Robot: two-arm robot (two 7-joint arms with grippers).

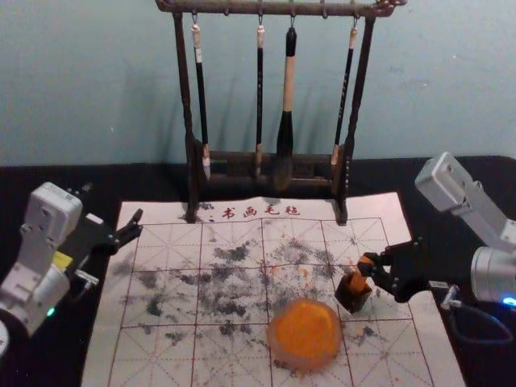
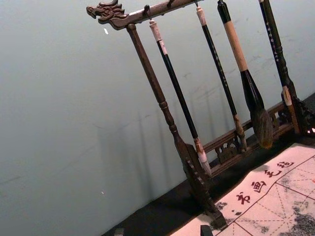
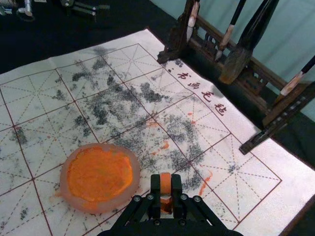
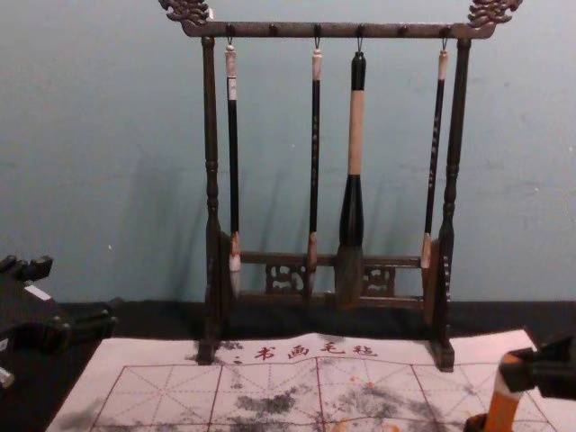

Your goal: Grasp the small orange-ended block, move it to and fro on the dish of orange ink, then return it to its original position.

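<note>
One right end effector [image 1: 370,269], reaching inward, clamps orange block [image 4: 501,410] at dark pot [image 1: 351,298]; left end effector [image 1: 139,223] gapes near mat [image 1: 423,355].

block [image 1: 357,280] lower end: hidden in dark holder [image 1: 351,301] | rack [image 1: 230,7] top: cut off, head view

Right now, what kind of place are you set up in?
Probably a Chinese calligraphy practice spot: brushes hang from a carved wooden rack, a gridded felt mat is stained with ink, and a dish of orange ink sits on it.
</note>
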